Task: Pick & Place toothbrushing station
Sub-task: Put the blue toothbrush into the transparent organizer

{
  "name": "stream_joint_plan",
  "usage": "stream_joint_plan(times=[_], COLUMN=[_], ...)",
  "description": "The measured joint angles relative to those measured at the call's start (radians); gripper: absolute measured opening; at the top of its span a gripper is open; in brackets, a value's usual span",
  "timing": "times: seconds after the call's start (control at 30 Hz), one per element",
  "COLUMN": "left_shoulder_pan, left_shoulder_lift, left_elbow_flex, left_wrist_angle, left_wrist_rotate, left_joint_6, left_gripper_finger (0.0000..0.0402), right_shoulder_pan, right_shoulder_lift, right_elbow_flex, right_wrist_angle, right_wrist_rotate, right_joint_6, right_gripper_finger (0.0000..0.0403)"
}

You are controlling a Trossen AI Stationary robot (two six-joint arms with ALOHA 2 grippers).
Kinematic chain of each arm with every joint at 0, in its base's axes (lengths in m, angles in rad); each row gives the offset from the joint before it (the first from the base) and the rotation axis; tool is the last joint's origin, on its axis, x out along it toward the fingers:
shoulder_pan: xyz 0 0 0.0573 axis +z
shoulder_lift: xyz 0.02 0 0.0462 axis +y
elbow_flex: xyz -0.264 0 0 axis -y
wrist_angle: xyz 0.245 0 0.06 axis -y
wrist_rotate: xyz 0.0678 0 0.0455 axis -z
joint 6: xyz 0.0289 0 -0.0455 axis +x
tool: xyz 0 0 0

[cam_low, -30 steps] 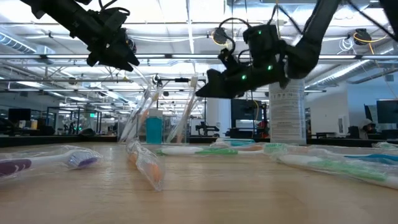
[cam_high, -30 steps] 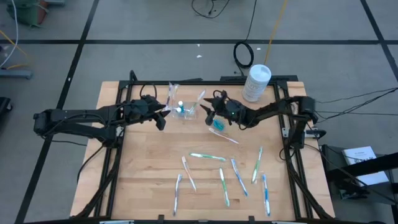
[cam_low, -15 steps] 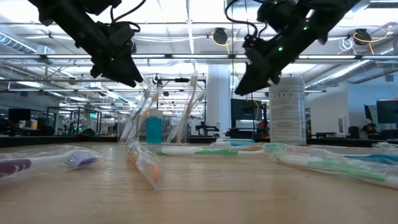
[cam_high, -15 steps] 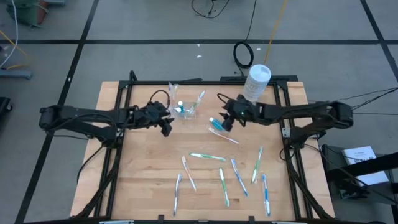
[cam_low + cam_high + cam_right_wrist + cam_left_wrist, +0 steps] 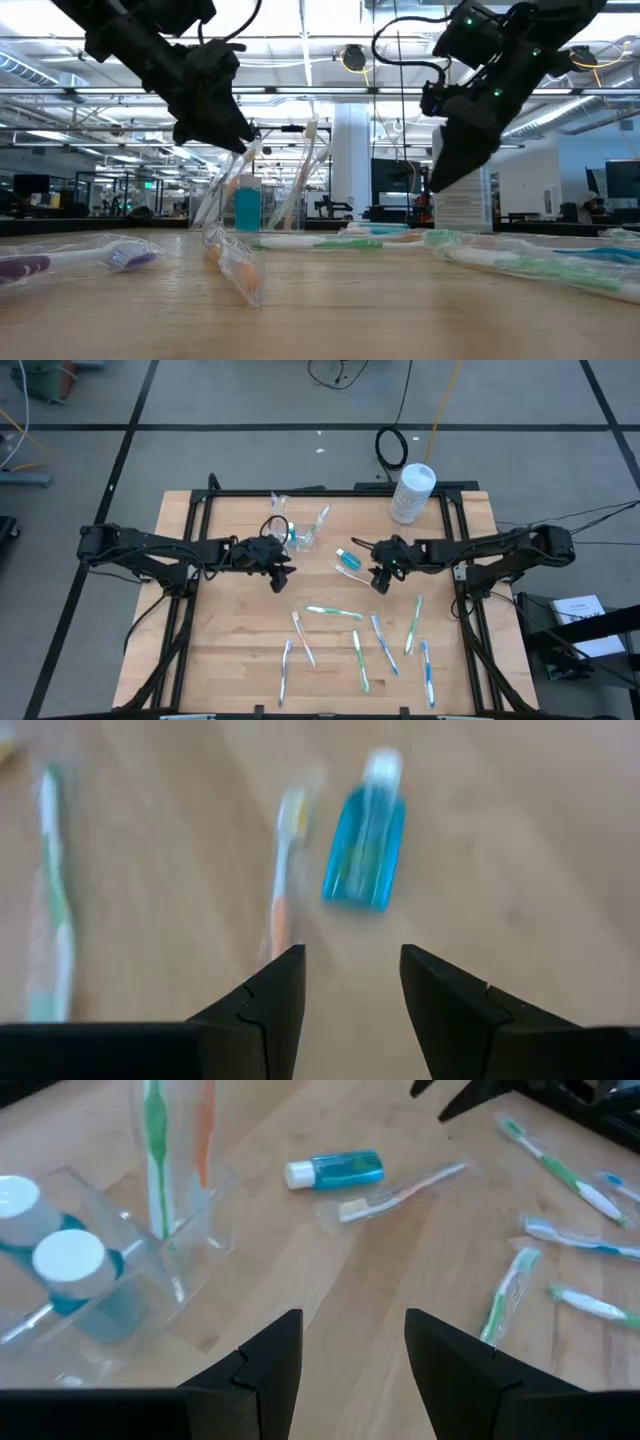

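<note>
Nearest the front edge of the wooden worktop (image 5: 230,650) we see a scatter of wrapped toothbrushes (image 5: 382,643), none in hand for now. Further in, around mid-worktop, both arms hang above the wood: the left pincer (image 5: 281,577) with its fingers apart and holding nothing, the right pincer (image 5: 379,581) likewise spread and empty, just to the front right of a small blue tube with a white cap (image 5: 366,868) and an orange-handled brush (image 5: 283,870) lying beside it. Beyond the left pincer, toward the back edge, stands the toothbrushing station (image 5: 296,535), a clear slotted plastic holder carrying about four upright brushes and blue bottles; a tall white lidded tub (image 5: 411,493) sits at the back right corner. We judge the step in hand to be loading the station, so we would drop the right pincer squarely across the tube's width and close gently, since it may roll. The left wrist view alone shows us the station's slots and white caps (image 5: 68,1252); the low view alone shows how far both pincers stand off the wood.
</note>
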Motion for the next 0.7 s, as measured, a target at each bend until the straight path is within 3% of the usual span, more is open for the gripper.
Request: stream_joint_plan(times=[0.17,0.3,0.43,0.7], left_shoulder_pan=[0.000,0.000,0.004,0.021], left_shoulder_lift=[0.013,0.012,0.012,0.012], left_elbow_flex=[0.000,0.000,0.000,0.000], left_wrist_angle=[-0.003,-0.001,0.015,0.157], left_wrist_rotate=[0.000,0.000,-0.016,-0.027], left_joint_6=[0.003,0.007,0.007,0.073], left_gripper_finger=[0.0184,0.0184,0.0184,0.0184], right_shoulder_pan=[0.022,0.099,0.253,0.610], right_shoulder_lift=[-0.069,-0.130,-0.172,-0.155], right_elbow_flex=[0.027,0.025,0.025,0.025], right_wrist_angle=[-0.123,-0.307,-0.481,-0.587], right_wrist_rotate=[-0.059,-0.240,-0.386,-0.430], right_joint_6=[0.140,0.330,0.622,1.255], right_gripper_finger=[0.0155,0.0155,0.0155,0.0155])
